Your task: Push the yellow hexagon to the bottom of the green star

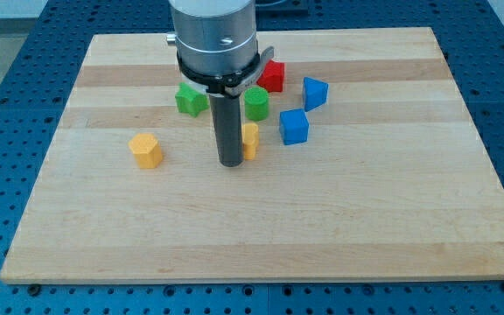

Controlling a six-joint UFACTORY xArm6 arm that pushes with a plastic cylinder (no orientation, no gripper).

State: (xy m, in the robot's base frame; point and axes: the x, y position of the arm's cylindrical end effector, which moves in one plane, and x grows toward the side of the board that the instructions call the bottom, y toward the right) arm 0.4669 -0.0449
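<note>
Centre of frame: my tip [230,163] sits just left of a part-hidden yellow block [251,139]; yellow hexagon [146,150] lies well left, below-left of green star [191,100]; no pincer fitted, nothing held.

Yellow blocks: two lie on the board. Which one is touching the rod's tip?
The yellow block right beside my tip, partly hidden behind the rod. The yellow hexagon sits alone toward the view's left.

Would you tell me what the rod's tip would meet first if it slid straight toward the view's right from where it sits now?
My tip would probably meet the yellow block first; it sits right beside the rod, partly hidden, though depth is uncertain. Farther right is a blue cube.
</note>
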